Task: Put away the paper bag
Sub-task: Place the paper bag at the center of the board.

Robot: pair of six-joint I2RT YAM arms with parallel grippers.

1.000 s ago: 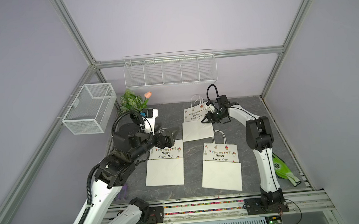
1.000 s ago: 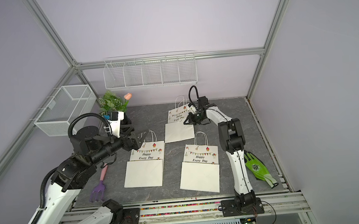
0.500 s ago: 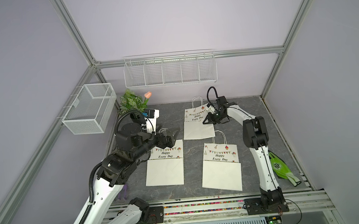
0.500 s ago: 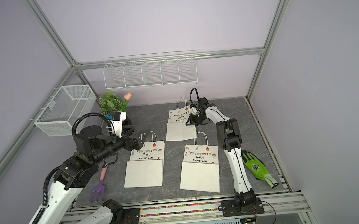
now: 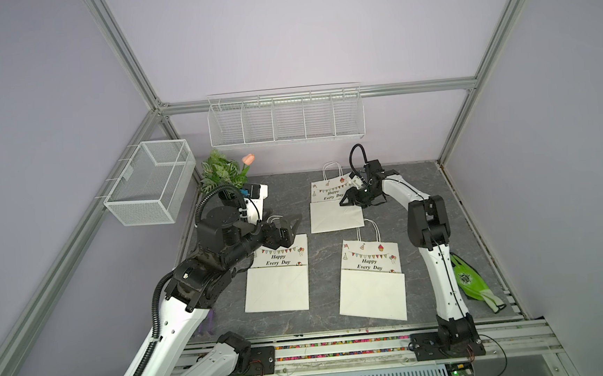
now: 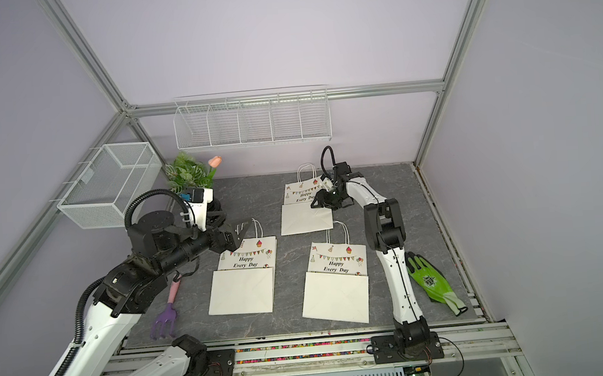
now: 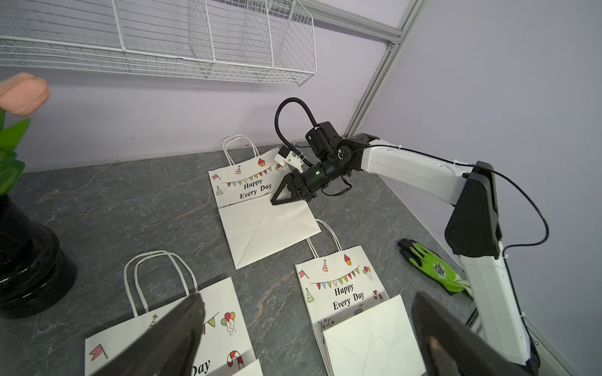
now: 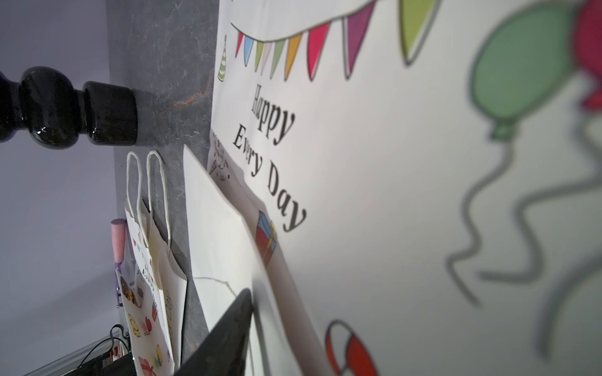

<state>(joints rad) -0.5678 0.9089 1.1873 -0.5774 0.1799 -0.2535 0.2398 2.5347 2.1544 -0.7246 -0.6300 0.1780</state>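
right arm (image 5: 398,188) nudging slightly along far bag's (image 5: 331,217) edge | right jaws: can't tell if spreading or pinching | left jaws hanging wide apart over near-left bag (image 5: 277,285) | far bag still lying flat on tabletop (image 5: 278,183), but shifted and turned a little

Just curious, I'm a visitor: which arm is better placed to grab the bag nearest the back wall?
Probably the right: the right gripper sits at the edge of the far paper bag, jaws parted. The left gripper hovers open above a nearer bag.
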